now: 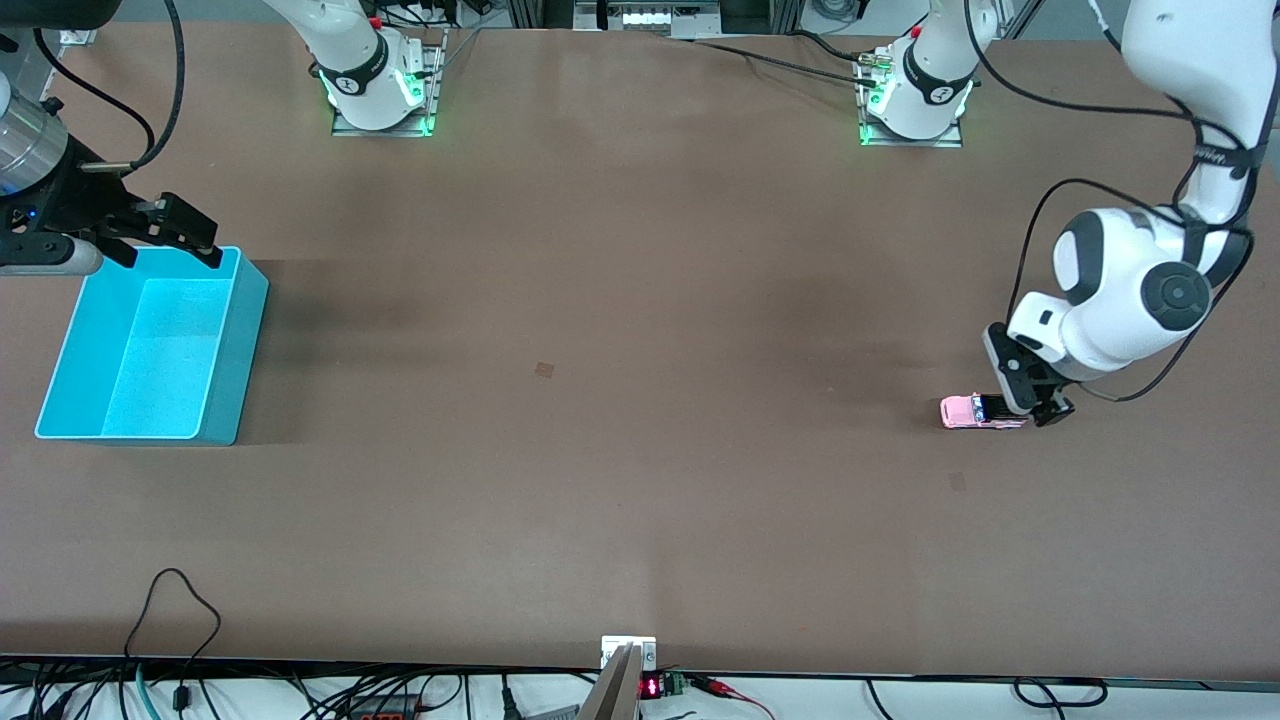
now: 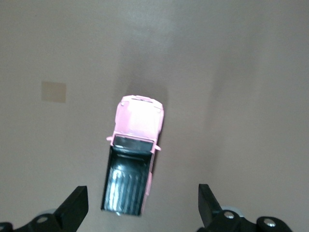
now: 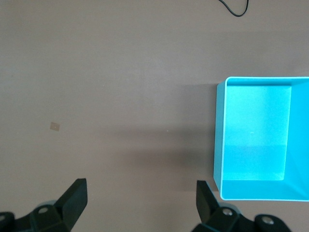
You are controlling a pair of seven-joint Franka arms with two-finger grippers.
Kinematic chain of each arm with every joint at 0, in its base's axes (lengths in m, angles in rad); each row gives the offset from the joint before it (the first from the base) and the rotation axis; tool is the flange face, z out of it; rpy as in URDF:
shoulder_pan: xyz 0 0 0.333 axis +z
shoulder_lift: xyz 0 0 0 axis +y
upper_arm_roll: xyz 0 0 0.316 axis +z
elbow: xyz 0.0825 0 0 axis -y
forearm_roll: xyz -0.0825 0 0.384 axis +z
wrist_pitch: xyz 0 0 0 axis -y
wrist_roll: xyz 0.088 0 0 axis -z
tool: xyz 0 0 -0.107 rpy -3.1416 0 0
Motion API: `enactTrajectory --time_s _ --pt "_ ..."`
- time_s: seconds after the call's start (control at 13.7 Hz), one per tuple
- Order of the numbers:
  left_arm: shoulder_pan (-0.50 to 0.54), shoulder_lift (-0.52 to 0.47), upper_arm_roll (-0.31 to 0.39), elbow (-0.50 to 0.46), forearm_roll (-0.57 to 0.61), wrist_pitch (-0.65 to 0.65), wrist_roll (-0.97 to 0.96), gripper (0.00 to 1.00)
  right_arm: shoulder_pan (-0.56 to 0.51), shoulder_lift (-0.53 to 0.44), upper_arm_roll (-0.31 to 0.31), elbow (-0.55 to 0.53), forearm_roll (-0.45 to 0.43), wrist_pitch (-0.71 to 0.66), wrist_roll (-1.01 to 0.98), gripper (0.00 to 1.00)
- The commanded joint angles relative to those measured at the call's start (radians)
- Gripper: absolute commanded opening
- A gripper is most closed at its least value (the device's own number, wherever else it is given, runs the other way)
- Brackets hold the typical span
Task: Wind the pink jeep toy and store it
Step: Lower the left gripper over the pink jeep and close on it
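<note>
The pink jeep toy [image 1: 968, 411] stands on the brown table toward the left arm's end. In the left wrist view it [image 2: 136, 145] shows from above, pink hood away from the fingers, black rear roof between them. My left gripper [image 1: 1027, 409] is low over the jeep's rear, open, with its fingers [image 2: 77, 205] wide on either side and not touching it. The turquoise bin [image 1: 243, 330] stands empty toward the right arm's end. My right gripper [image 1: 165, 245] is open and empty high above the table beside the bin. The bin also shows in the right wrist view [image 3: 219, 145].
Small tan squares mark the table, one near the middle [image 1: 544, 369] and one near the jeep [image 1: 957, 481]. A black cable [image 1: 180, 600] loops onto the table at its nearest edge. The arms' bases [image 1: 380, 90] stand along the farthest edge.
</note>
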Motion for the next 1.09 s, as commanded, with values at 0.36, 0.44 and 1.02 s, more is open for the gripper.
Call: enactTrajectory --time_s 0.36,0.44,1.02 --pt "0.005 0.108 -0.001 0.079 0.016 0.042 0.102 1.0 -0.007 0.002 0.004 0.017 0.0 -0.019 -0.002 1.0" --pt "0.005 0.117 -0.002 0.091 0.017 0.049 0.122 1.0 -0.007 0.002 0.004 0.017 0.0 -0.018 -0.002 1.0" --pt "0.011 0.14 -0.002 0.096 0.016 0.046 0.167 0.25 -0.007 0.002 0.004 0.017 0.0 -0.018 0.0 1.0"
